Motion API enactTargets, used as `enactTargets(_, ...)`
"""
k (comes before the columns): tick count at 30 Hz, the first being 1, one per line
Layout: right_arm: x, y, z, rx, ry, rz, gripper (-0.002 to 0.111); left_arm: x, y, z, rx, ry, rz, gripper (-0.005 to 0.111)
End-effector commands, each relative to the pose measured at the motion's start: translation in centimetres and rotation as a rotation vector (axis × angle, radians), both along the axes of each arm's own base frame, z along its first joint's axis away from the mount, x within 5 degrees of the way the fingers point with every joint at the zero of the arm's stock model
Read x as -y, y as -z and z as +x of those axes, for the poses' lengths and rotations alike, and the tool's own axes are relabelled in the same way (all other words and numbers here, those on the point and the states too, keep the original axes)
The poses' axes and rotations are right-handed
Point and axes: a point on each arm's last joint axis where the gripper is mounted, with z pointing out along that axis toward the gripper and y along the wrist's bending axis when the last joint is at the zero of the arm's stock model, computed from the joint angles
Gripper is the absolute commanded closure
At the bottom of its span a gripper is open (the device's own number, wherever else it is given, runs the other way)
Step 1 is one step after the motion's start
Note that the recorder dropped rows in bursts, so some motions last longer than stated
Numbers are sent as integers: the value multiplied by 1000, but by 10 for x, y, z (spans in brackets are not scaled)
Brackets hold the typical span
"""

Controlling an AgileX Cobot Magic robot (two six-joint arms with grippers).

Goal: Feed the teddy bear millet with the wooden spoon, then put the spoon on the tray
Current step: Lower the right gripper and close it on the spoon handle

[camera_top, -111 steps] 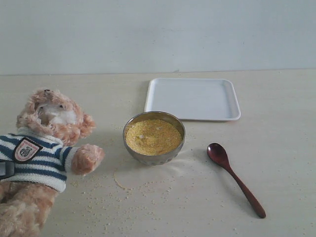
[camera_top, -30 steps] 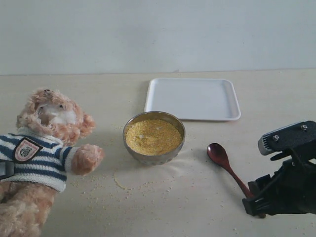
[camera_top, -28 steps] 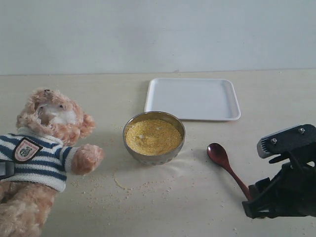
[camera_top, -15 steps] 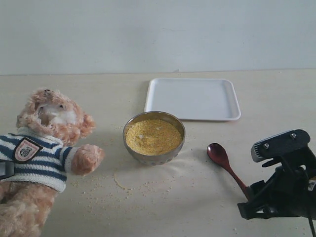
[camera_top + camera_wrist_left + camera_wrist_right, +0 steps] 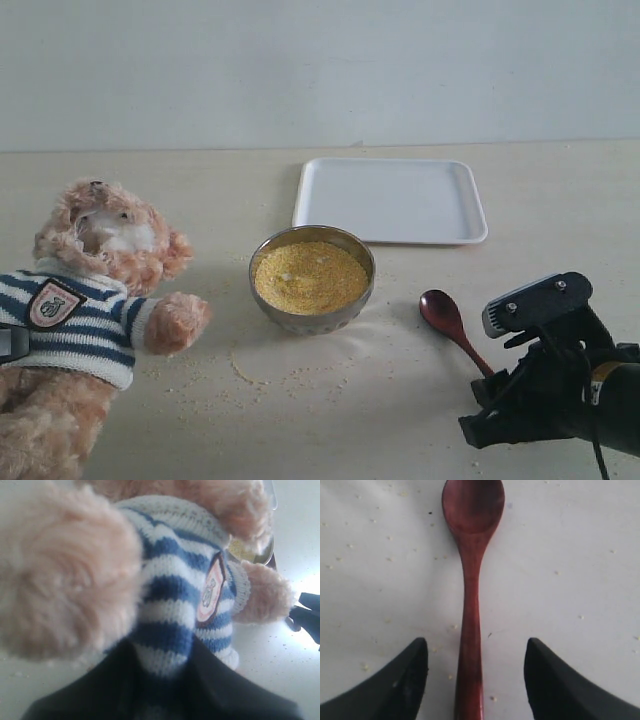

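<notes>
The teddy bear (image 5: 90,300) sits at the left in its striped shirt (image 5: 170,580). My left gripper (image 5: 160,657) is shut on the bear's body; in the exterior view only a dark bit of it shows at the left edge. Millet (image 5: 312,277) fills the steel bowl (image 5: 300,322) in the middle. The wooden spoon (image 5: 445,318) lies flat to the bowl's right. My right gripper (image 5: 476,647) is open low over the table, one finger on each side of the spoon's handle (image 5: 471,590), not touching it. The right arm (image 5: 545,385) hides the handle's end. The white tray (image 5: 390,200) lies behind the bowl.
Loose millet specks (image 5: 270,385) are scattered on the table in front of the bowl and round the spoon. A plain wall runs behind the table's far edge.
The right arm came in from the right and slid left along the spoon's handle, covering more of it. Bear, bowl, spoon and tray have not moved.
</notes>
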Motion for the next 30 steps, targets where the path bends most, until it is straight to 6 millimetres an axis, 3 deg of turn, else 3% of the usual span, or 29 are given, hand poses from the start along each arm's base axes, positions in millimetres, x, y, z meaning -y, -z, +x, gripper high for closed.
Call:
enactTargets(1, -1, 0, 1, 8, -8, 1, 52, 0, -2, 0, 13, -4, -7, 102)
enactTargets(3, -2, 2, 2, -33, -15, -15, 53, 0, -2, 0, 13, -4, -7, 102)
enactTargets(7, -12, 13, 12, -194, -49, -82, 70, 0, -2, 0, 13, -4, -7, 102)
enactTargets(22, -11, 20, 7, -293, -39, -110, 71, 0, -2, 0, 13, -4, -7, 102)
enactTargets(30, -9, 5, -2, -350, -56, -112, 69, 0, -2, 0, 13, -4, -7, 102)
